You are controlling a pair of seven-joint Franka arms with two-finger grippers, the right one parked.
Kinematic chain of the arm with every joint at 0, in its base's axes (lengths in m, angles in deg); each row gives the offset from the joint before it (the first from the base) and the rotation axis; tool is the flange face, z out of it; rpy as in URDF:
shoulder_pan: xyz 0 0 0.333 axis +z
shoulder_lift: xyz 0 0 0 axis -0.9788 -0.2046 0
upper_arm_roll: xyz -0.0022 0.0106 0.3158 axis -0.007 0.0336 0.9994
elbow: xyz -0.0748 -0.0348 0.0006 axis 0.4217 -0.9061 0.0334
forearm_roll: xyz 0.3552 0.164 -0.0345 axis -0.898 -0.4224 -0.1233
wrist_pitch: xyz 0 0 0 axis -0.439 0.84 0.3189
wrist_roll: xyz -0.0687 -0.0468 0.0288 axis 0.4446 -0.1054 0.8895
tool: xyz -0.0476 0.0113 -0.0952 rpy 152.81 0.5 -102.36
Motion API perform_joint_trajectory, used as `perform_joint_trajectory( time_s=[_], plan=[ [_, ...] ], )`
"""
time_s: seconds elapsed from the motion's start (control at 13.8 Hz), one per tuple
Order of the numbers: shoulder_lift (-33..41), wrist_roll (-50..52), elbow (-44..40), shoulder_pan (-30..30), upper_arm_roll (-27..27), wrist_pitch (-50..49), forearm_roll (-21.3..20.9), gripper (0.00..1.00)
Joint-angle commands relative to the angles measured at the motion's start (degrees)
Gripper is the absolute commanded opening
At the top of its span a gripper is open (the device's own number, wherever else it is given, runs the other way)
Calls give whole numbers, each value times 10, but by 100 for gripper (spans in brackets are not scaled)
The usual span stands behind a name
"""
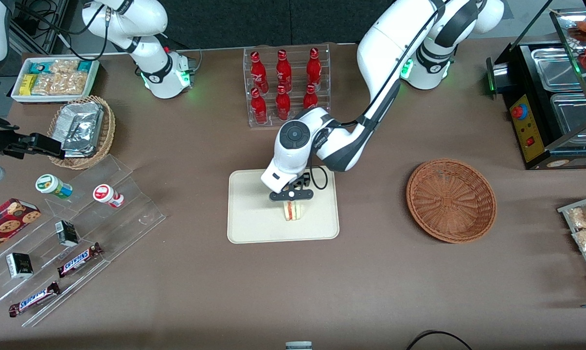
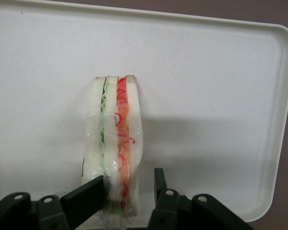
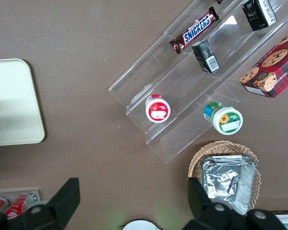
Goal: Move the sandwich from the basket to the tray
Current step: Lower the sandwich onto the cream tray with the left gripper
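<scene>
"SNICKERS" reads on two chocolate bars (image 1: 79, 259) (image 1: 34, 299).

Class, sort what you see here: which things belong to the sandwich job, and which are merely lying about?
Belong to the job:
sandwich, on the tray
tray
basket
gripper, over the tray, fingers either side of the sandwich

Lying about:
red bottles
chocolate bars
biscuit box
foil packets
</scene>
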Motion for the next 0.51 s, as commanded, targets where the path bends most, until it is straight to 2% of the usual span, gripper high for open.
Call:
perform_joint_trajectory(
  time_s=[0.0,0.43],
  plan=[
    [2,4,-21,1,1,-13,1,51],
    [9,5,-34,1,4,-23,5,51]
  ],
)
